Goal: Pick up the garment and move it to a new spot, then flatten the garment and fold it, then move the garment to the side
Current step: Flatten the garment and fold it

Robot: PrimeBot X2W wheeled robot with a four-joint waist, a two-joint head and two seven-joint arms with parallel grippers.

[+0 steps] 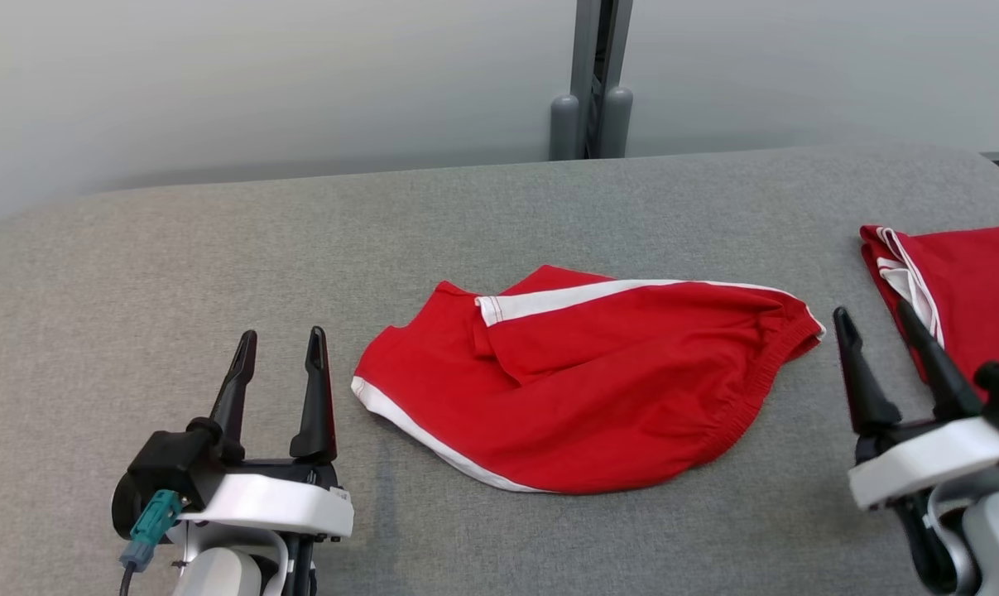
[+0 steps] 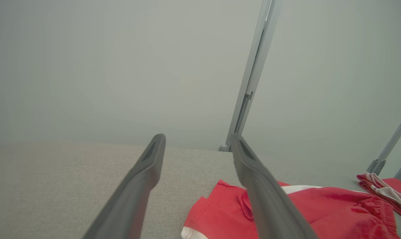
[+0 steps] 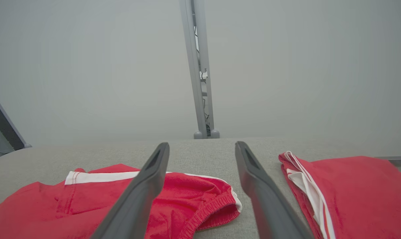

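Note:
A crumpled red garment [image 1: 598, 381] with white trim and an elastic waistband lies in the middle of the grey table [image 1: 218, 248]. It shows too in the left wrist view, as the garment [image 2: 336, 209] low on the right, and in the right wrist view as the garment [image 3: 70, 205] low on the left. My left gripper [image 1: 281, 341] stands open just left of it, a small gap from its hem, nothing between the fingers. My right gripper [image 1: 871, 312] is open to the right of the waistband, also empty. Both hover near the table's front.
A second red piece [image 1: 962, 290] with white stripes lies folded at the table's right edge, close behind my right gripper's fingers; it is also the folded piece [image 3: 353, 189]. A grey post [image 1: 592, 83] rises behind the far edge against a pale wall.

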